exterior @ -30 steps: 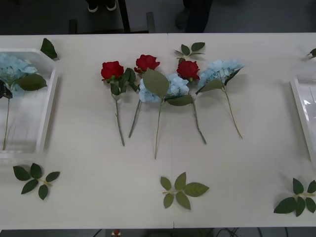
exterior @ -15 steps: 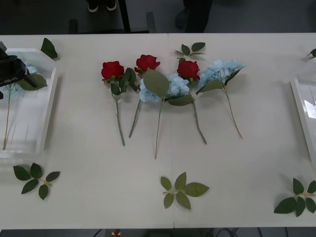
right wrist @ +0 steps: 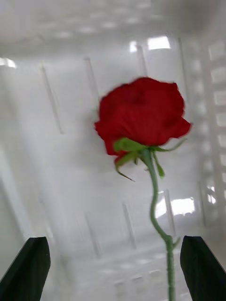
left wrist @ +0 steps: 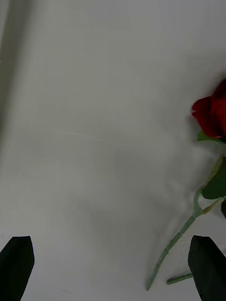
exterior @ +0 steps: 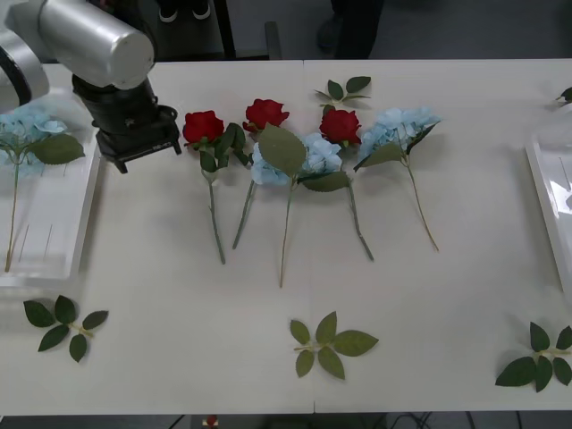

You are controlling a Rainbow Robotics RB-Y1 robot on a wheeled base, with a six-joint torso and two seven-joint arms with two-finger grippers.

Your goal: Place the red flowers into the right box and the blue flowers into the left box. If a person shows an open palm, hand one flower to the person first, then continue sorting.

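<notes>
Three red flowers [exterior: 203, 126] [exterior: 265, 113] [exterior: 340, 126] lie in a row at mid-table with two blue flowers [exterior: 308, 156] [exterior: 399, 125] among them. The left box [exterior: 85, 210] holds one blue flower [exterior: 27, 125]. My left arm's wrist [exterior: 134, 130] hovers just left of the leftmost rose. The left gripper [left wrist: 113, 268] is open over bare table, with that rose [left wrist: 214, 115] off to one side. The right gripper [right wrist: 113, 268] is open above a red rose [right wrist: 141, 113] lying in the right box [right wrist: 56, 94], whose edge sits at the table's far right [exterior: 547, 192].
Loose green leaf sprigs lie near the front edge [exterior: 64, 323] [exterior: 329, 344] [exterior: 539, 357] and at the back [exterior: 344, 88] [exterior: 88, 88]. Bare table stretches between the flower row and the front sprigs.
My left arm has swung right, from over the left box to the table beside the leftmost rose. The flowers on the table have not moved.
</notes>
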